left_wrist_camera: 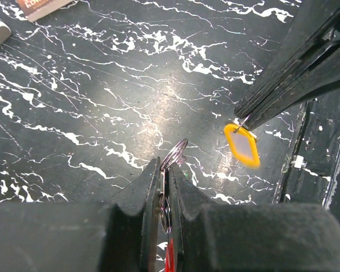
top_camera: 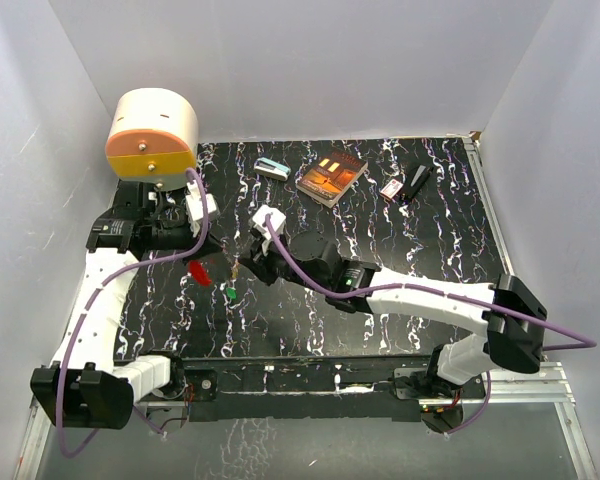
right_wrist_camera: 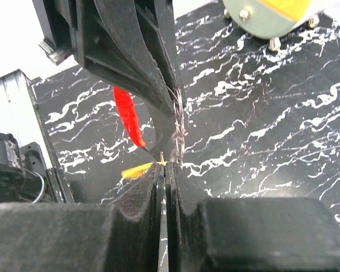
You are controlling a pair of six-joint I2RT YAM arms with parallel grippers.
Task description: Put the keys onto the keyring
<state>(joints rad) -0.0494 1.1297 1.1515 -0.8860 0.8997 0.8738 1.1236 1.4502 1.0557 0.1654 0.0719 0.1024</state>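
My left gripper is shut on the thin metal keyring, whose loop pokes out past the fingertips. A red key hangs from the ring below the jaws. My right gripper is shut on the metal end of a yellow key and holds it just beside the keyring. In the top view both grippers meet tip to tip left of centre, left gripper and right gripper. A green key shows just below them; I cannot tell whether it hangs or lies on the table.
A round cream-and-orange drum stands at the back left, close behind the left arm. Along the back edge lie a teal-and-white box, a book, a red-and-white box and a black object.
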